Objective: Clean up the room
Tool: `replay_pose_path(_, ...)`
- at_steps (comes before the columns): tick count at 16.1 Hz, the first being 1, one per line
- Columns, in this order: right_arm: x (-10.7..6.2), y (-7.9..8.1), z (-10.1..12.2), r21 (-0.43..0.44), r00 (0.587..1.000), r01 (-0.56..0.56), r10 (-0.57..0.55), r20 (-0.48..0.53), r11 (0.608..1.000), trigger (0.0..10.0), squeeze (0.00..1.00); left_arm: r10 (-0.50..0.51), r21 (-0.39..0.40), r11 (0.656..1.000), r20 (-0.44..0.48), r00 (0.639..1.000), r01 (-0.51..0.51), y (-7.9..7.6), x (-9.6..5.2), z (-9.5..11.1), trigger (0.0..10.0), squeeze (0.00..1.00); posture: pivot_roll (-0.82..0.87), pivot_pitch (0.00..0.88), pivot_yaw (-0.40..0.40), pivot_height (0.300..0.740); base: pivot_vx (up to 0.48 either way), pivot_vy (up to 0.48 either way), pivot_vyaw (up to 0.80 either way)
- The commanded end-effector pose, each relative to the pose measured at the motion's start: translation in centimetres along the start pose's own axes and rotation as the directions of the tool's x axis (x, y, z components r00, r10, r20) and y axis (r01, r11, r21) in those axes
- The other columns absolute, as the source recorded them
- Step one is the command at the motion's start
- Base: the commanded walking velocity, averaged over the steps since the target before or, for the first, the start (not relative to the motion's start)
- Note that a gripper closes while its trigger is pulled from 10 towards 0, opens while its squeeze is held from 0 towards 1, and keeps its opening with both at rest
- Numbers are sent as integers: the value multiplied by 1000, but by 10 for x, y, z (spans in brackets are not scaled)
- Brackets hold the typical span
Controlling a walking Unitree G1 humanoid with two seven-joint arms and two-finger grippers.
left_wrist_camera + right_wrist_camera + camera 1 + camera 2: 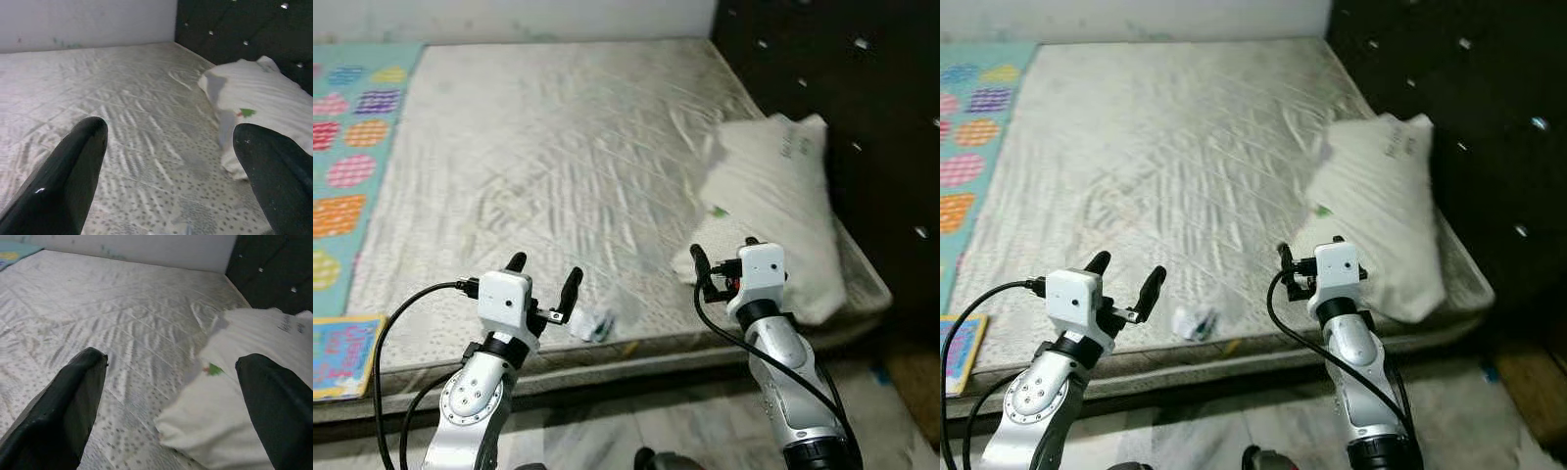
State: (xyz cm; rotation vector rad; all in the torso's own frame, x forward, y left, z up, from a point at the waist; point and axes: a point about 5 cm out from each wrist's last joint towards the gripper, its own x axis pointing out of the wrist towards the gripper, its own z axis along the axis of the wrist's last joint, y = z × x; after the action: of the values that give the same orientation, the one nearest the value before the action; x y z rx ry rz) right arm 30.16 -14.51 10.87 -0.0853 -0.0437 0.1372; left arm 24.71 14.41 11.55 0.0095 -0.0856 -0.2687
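Facing: we look down on a bare mattress (558, 157) that takes up most of the head views, from the top edge to the lower third.
Mattress: we see pale, quilted, wrinkled fabric with a dotted band along its near edge.
Pillow: a white pillow (778, 206) lies at the right side of the mattress, right of centre in the frame, against a dark tufted headboard (842, 78) in the upper right.
Pillow detail: we make out a small green mark (213, 368) near its lower left edge.
Crumpled scrap: a small whitish crumpled thing (595, 325) sits on the mattress's near edge, low in the frame; we cannot tell what it is.
Left gripper: our left gripper (544, 277) hovers at lower left with its fingers spread wide and nothing between them.
Scrap to left gripper: it lies just right of and below the right-hand fingertip, close by but apart.
Right gripper: our right gripper (722, 262) hovers at lower right, fingers parted wide in the wrist view, empty.
Pillow to right gripper: its near lower corner lies just beyond the fingertips, not touching.
Play mat: a teal mat (352, 147) with coloured ovals runs along the left edge.
Book: a colourful flat book (342, 354) lies at the lower left.
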Motion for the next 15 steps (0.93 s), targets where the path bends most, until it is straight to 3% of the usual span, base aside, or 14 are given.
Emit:
replay_pose_path(1, -1, -1, -1, 1, 1000, 1, -1, -1, 1000, 10000, 0, -14, -2, 1000, -11, 1000, 14, -1, -2, -3, 10000, 0, 38, 184, -40, 740, 356, 0, 0)
replay_pose_path(6, 0, -1, 0, -1, 1000, -2, 2, -1, 1000, 10000, 0, -9, -3, 1000, -11, 1000, 9, -1, -1, -3, 10000, 0, 38, 184, -42, 740, 350, 0, 0)
replay_pose_path(15, -1, -1, -2, 5, 1000, -6, 6, -4, 1000, 10000, 0, 24, -6, 1000, -34, 999, -24, 1, -1, -6, 10000, 0, 38, 186, -44, 740, 0, 33, 0)
